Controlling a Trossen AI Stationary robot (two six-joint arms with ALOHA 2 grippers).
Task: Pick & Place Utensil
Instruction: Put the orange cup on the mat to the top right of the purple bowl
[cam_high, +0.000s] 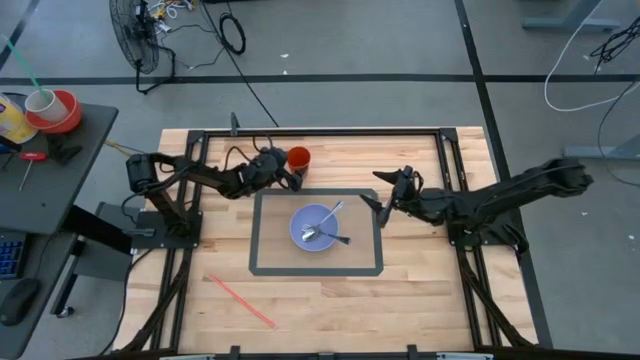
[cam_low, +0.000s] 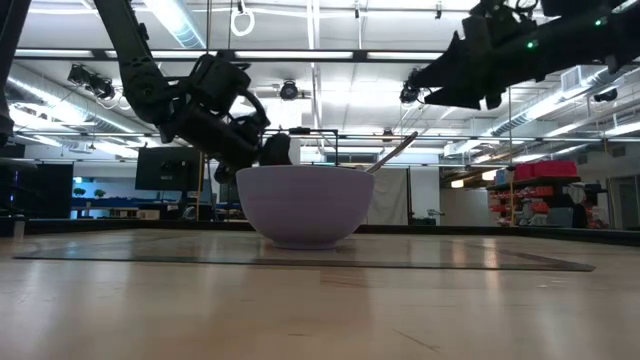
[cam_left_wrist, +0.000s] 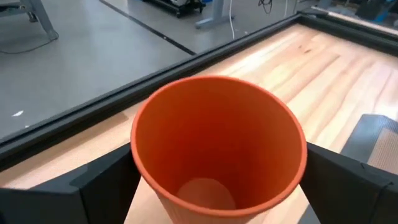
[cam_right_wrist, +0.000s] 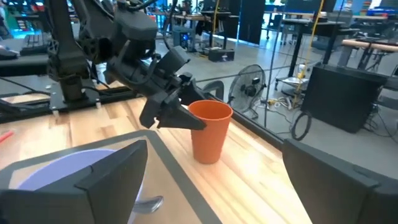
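A lavender bowl (cam_high: 318, 228) stands on a dark-bordered mat (cam_high: 262, 232). In it lie a spoon (cam_high: 330, 213), its handle leaning on the far rim, and a fork (cam_high: 334, 238); one handle sticks up over the rim in the low view (cam_low: 392, 152). An orange cup (cam_high: 298, 159) stands upright on the wood beyond the mat's far edge. My left gripper (cam_high: 290, 175) is open at the cup, one finger (cam_left_wrist: 102, 186) on each side of it. My right gripper (cam_high: 378, 206) is open and empty, raised over the mat's right edge. My left gripper has its fingers close against the two opposite sides of the orange cup's wall (cam_left_wrist: 140, 168), coming level from the table's left. I cannot tell whether they touch it. The cup stands upright on the table.
A red straw (cam_high: 240, 300) lies on the wood near the table's front left. Black frame rails (cam_high: 320, 130) run along the table's edges. A side table (cam_high: 40, 150) with cups stands off to the left. Bare wood lies in front of the mat.
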